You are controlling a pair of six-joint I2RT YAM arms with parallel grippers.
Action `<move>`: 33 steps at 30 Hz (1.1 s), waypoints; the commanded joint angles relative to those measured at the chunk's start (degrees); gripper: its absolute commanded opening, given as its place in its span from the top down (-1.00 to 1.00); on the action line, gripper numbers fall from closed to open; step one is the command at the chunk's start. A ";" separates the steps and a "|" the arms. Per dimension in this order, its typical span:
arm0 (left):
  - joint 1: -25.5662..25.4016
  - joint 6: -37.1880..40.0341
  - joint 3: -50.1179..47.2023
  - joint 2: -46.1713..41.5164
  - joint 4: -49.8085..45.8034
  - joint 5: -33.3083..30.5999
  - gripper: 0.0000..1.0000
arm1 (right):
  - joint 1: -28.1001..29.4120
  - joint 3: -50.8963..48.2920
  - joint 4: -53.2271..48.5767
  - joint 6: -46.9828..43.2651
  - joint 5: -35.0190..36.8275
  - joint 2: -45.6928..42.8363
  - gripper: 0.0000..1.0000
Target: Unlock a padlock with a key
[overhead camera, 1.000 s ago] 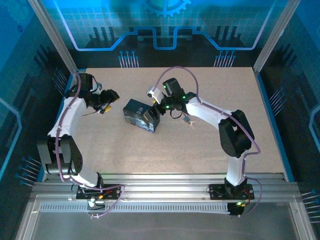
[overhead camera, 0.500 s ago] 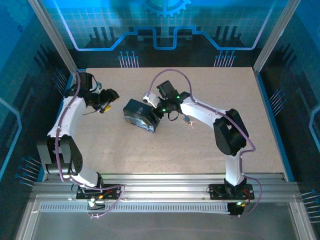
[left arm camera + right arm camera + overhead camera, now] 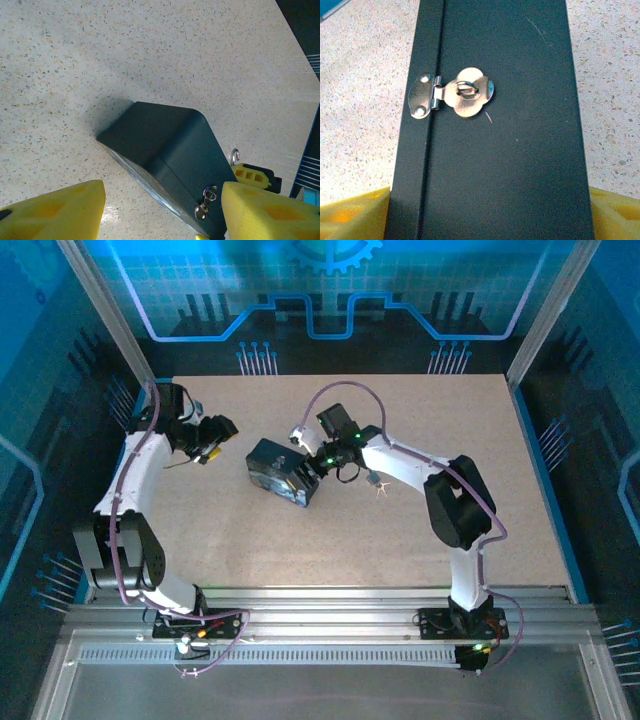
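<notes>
the right claw (image 3: 485, 220) sits astride the dark matte tin box (image 3: 280, 472), spread wide. the left claw (image 3: 164, 212) hangs wide and empty. the tiny grey padlock (image 3: 372, 478) and the thin splayed key (image 3: 381, 490) lie together on the speckled worktop (image 3: 450, 420), near the box's right. i'd pinch the key's flat head squarely while the other claw steadies the slippery padlock.

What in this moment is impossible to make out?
Top view: the metal bits right of the box are too small to tell padlock from key.
Right wrist view: the frame's bottom edge cuts off the right gripper, so whether it squeezes the box is unclear.
Left wrist view: a left gripper finger hides the box's near corner.
</notes>
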 commanded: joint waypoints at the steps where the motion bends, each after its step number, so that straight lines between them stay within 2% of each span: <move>1: 0.44 1.14 0.29 -1.43 -1.37 -0.23 -0.28 | -0.54 0.09 -0.12 2.74 -3.65 -1.53 -0.56; 5: -0.51 0.98 0.15 -1.26 -1.22 -0.40 -0.28 | -0.88 -1.24 1.28 5.76 -5.06 -3.14 -0.54; 8: -2.47 1.21 -0.07 -0.96 -1.65 -1.08 -0.28 | -2.45 -4.13 5.85 11.81 -8.28 -4.98 -0.54; 16: -9.41 1.63 0.06 0.07 -2.88 -5.79 -0.28 | -10.00 -18.50 27.97 41.93 -17.72 -8.01 -0.59; 22: -15.79 0.54 0.63 4.47 -2.64 -11.43 -0.28 | -12.89 -30.37 44.61 57.79 -15.92 -9.98 -0.65; 27: -20.21 -3.80 1.26 9.85 -0.21 -14.60 -0.27 | -13.27 -33.82 47.32 61.99 -13.19 -11.02 -0.71; 33: -22.75 -7.85 3.38 16.15 4.69 -13.75 -0.27 | -13.73 -33.46 44.10 59.75 -12.40 -11.71 -0.77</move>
